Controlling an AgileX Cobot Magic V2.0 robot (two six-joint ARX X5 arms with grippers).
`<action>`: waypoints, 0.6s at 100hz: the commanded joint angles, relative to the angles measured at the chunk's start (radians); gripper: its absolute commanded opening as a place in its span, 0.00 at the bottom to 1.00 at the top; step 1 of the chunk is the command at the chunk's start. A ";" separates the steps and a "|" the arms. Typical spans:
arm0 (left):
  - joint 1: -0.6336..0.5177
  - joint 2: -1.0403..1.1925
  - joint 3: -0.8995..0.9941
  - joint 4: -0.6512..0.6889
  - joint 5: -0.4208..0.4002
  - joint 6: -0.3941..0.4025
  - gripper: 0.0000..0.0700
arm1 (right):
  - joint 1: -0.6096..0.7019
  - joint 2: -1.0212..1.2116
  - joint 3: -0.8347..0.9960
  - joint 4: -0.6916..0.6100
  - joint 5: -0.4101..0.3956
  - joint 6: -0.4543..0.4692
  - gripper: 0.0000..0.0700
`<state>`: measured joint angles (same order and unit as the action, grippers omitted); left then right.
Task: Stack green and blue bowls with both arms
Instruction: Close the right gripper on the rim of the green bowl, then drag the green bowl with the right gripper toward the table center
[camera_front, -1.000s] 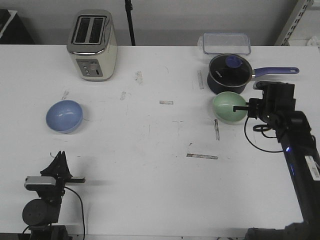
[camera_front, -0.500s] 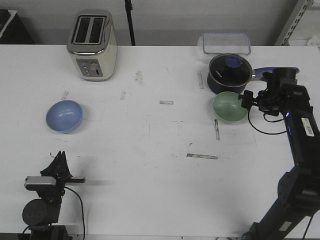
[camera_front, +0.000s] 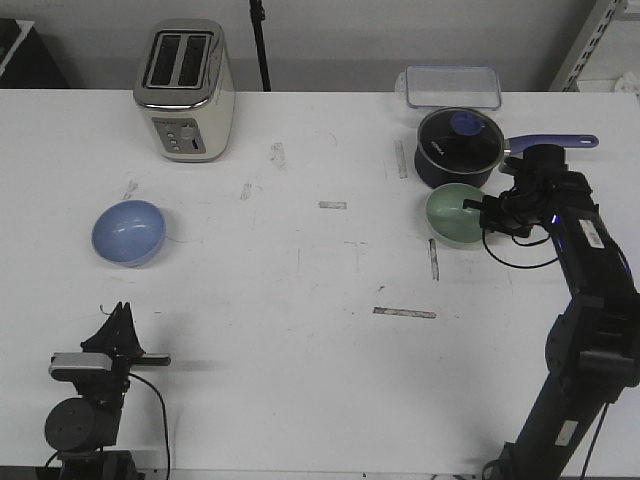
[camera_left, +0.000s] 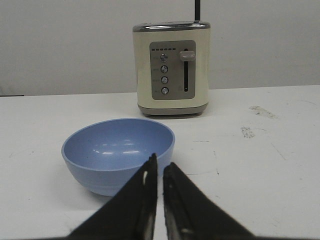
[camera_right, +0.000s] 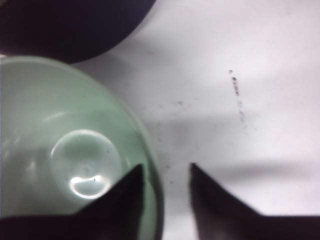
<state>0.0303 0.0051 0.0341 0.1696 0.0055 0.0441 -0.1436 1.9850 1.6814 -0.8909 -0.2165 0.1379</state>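
Note:
The pale green bowl (camera_front: 455, 215) sits upright on the white table, just in front of the dark saucepan. My right gripper (camera_front: 477, 207) is open at the bowl's right rim. In the right wrist view (camera_right: 165, 171) one finger is inside the green bowl (camera_right: 60, 125) and the other is outside, with the rim between them. The blue bowl (camera_front: 129, 232) sits at the left of the table. My left gripper (camera_front: 118, 318) rests low near the front edge, well short of it. In the left wrist view (camera_left: 159, 164) its jaws are shut and empty, pointing at the blue bowl (camera_left: 117, 147).
A cream toaster (camera_front: 185, 90) stands at the back left and also shows in the left wrist view (camera_left: 172, 70). The lidded saucepan (camera_front: 458, 148) with a purple handle (camera_front: 550, 143) stands right behind the green bowl. A clear lidded container (camera_front: 452, 86) is at the back right.
My right arm has changed pose, its wrist swinging back and then in again; the gripper now straddles the green bowl's right rim. The bowls and the left arm have not moved.

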 joint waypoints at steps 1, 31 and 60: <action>0.002 0.000 -0.022 0.011 0.002 0.015 0.06 | 0.002 0.021 0.020 0.022 -0.001 0.000 0.02; 0.002 0.000 -0.022 0.011 0.002 0.015 0.06 | 0.029 -0.002 0.053 0.000 -0.006 0.024 0.02; 0.002 0.000 -0.022 0.011 0.002 0.015 0.06 | 0.178 -0.040 0.116 -0.052 -0.004 0.154 0.01</action>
<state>0.0303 0.0055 0.0341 0.1692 0.0055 0.0441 -0.0101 1.9434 1.7744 -0.9321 -0.2146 0.2325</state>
